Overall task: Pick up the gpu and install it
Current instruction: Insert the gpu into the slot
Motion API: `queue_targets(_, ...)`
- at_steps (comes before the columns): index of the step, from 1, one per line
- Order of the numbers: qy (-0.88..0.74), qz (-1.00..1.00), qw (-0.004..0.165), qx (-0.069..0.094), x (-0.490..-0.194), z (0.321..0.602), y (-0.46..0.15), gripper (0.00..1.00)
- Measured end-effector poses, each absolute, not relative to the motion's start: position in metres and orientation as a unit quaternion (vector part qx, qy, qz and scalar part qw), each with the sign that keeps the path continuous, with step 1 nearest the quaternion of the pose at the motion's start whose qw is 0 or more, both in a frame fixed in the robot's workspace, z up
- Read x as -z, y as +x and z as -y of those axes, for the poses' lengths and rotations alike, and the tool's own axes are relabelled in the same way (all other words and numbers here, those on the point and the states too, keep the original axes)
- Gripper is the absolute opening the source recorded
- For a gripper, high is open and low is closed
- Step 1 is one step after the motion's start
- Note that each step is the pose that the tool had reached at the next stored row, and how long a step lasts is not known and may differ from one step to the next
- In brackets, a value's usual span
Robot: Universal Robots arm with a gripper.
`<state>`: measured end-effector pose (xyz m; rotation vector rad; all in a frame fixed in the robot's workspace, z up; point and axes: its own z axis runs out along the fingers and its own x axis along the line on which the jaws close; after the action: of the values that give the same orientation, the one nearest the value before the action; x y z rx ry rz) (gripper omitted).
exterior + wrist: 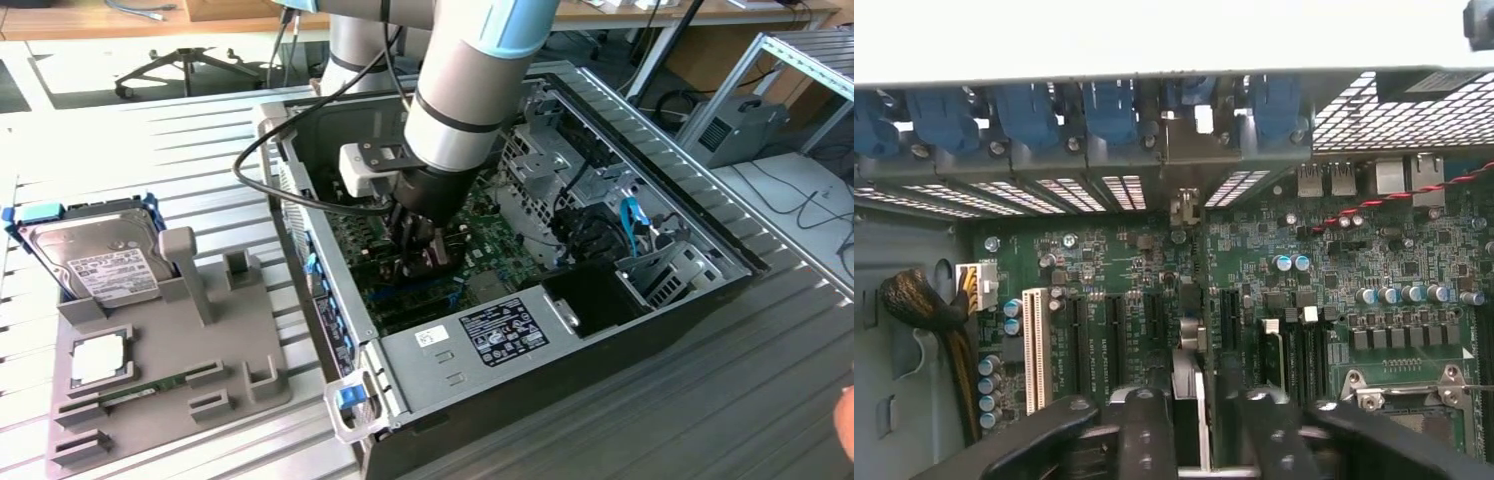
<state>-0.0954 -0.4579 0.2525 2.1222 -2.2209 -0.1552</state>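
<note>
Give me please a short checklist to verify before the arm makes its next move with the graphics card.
1. The hand is inside the open grey computer case, over the green motherboard: ok.
2. The thin black graphics card stands upright, edge-on, on the board: ok.
3. Its silver end bracket reaches the case's rear wall: ok.
4. Card pressed fully into its slot: cannot tell.
5. The white expansion slot beside it is free: ok.
</note>
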Motion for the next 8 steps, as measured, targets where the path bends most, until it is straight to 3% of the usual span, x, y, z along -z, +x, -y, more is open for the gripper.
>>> queue_targets(1,0.690,0.722,0.033,0.050,-0.253,0.458,-0.095,0.34)
queue_targets(2,0.690,0.722,0.033,0.050,-0.253,0.458,-0.095,0.40)
queue_targets(8,0.690,0.722,0.033,0.051,-0.268,0.458,-0.095,0.40)
